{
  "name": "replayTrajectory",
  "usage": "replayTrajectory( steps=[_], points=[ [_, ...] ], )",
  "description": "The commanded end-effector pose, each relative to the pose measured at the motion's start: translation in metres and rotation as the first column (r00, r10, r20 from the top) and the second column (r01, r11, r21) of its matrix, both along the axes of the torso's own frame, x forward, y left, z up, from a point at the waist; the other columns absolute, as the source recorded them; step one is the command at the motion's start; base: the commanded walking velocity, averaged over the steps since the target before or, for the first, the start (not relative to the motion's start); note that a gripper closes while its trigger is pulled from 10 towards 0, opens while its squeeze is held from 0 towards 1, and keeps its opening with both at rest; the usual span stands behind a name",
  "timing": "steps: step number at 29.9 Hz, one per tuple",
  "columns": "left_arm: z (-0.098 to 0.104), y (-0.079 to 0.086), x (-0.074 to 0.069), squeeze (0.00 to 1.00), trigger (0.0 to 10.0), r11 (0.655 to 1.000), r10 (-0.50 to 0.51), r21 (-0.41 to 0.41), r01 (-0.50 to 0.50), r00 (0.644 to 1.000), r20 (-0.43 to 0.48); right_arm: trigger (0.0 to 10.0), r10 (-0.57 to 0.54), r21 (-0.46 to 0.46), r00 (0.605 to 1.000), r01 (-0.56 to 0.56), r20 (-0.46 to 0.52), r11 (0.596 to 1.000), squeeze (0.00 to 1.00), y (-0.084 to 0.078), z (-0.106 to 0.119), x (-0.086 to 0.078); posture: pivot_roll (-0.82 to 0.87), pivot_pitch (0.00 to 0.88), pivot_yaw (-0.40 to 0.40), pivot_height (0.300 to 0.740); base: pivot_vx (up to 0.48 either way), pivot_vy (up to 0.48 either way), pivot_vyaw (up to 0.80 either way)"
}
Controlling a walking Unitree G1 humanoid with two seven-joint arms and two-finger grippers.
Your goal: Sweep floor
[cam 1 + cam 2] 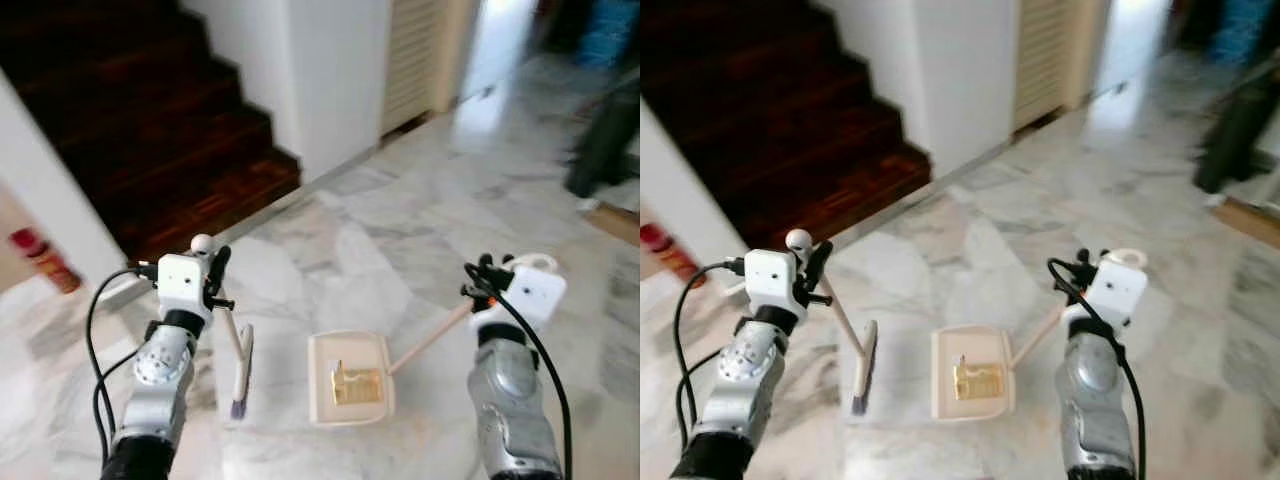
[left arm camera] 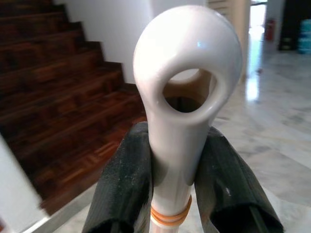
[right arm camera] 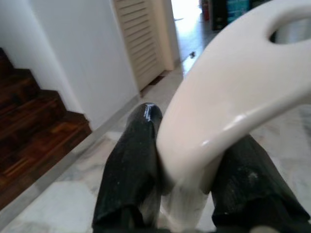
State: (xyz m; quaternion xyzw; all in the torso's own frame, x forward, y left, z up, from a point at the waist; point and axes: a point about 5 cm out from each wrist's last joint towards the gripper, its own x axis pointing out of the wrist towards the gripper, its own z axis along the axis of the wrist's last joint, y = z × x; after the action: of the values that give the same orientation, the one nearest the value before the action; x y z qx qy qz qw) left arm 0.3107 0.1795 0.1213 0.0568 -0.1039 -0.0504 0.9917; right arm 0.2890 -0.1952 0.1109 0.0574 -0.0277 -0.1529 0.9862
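My left gripper (image 1: 214, 272) is shut on the cream handle of a small broom (image 1: 240, 375), whose dark bristles rest on the marble floor. In the left wrist view the handle's looped end (image 2: 187, 73) stands up between the black fingers (image 2: 124, 187). My right gripper (image 1: 486, 277) is shut on the long handle of a cream dustpan (image 1: 348, 378) that lies flat on the floor just right of the broom. A crumpled yellow-gold scrap (image 1: 357, 385) lies inside the pan. The right wrist view has the dustpan handle's curved end (image 3: 233, 102) pinched between the fingers (image 3: 131, 170).
Dark wooden stairs (image 1: 150, 130) rise at the upper left, beside a white wall corner (image 1: 330, 90). A louvred door (image 1: 412, 60) stands behind it. A red object (image 1: 45, 260) stands at the far left. A dark blurred shape (image 1: 605, 140) is at the far right on the marble floor (image 1: 420, 230).
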Motion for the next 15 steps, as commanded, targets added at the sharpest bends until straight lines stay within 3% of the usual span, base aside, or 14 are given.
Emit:
replayTrajectory(
  steps=[1, 15],
  points=[
    [0.0089, 0.0025, -0.0008, 0.00, 10.0, 1.000, 0.002, 0.004, -0.002, 0.999, 0.037, 10.0, 0.017, -0.008, 0.998, -0.017, 0.067, 1.000, 0.00, 0.0051, 0.0167, 0.0047, -0.10, 0.000, 0.015, 0.740, 0.000, 0.000, 0.80],
    [0.0064, 0.0007, -0.0040, 0.00, 10.0, 1.000, 0.011, 0.004, -0.011, 1.000, 0.013, 10.0, 0.015, -0.006, 0.998, -0.015, 0.062, 1.000, 0.00, 0.0044, 0.0173, 0.0040, -0.11, 0.000, 0.012, 0.740, 0.000, 0.000, 0.80]
  ],
)
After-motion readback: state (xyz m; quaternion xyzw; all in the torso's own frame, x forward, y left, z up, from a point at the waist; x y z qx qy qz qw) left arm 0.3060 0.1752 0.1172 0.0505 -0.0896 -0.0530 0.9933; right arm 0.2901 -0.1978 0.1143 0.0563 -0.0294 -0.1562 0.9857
